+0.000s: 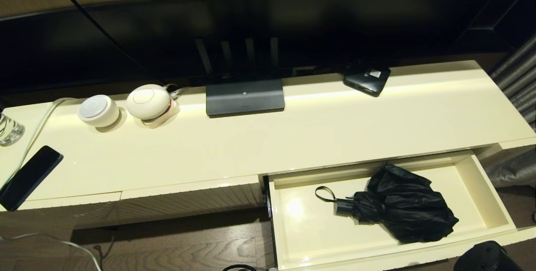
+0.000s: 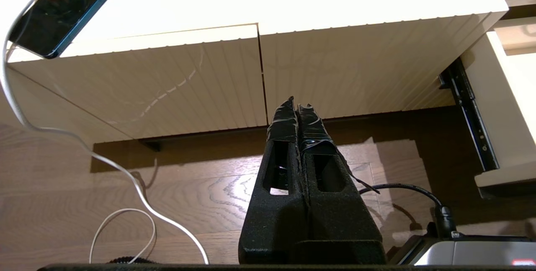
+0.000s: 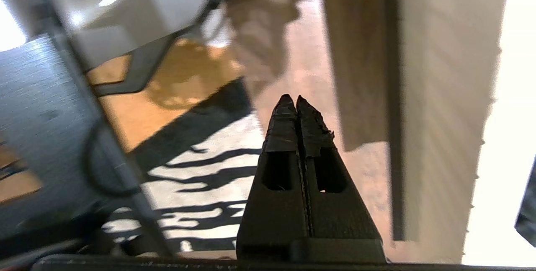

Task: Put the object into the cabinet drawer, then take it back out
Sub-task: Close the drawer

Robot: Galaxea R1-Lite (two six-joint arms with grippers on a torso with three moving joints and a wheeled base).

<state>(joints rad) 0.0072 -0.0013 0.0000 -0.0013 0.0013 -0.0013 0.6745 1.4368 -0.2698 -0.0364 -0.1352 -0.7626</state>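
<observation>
The cabinet drawer [image 1: 310,229] stands pulled out at the lower right of the head view, its cream floor bare on the left half. The black umbrella [image 1: 402,208] lies in its right half, canopy bunched, with the short handle [image 1: 344,207] and wrist loop [image 1: 324,193] pointing left. Neither gripper touches it. My left gripper [image 2: 296,101] is shut and empty, low in front of the ribbed panels left of the drawer, above the wood floor. My right gripper [image 3: 292,99] is shut and empty, down beside the drawer's ribbed front [image 3: 444,95].
On the cabinet top sit a black phone [image 1: 29,176], two white round devices [image 1: 98,111], a dark router, a black box with a white label [image 1: 367,78] and a glass [image 1: 8,128]. A white cable [image 2: 125,179] loops over the floor.
</observation>
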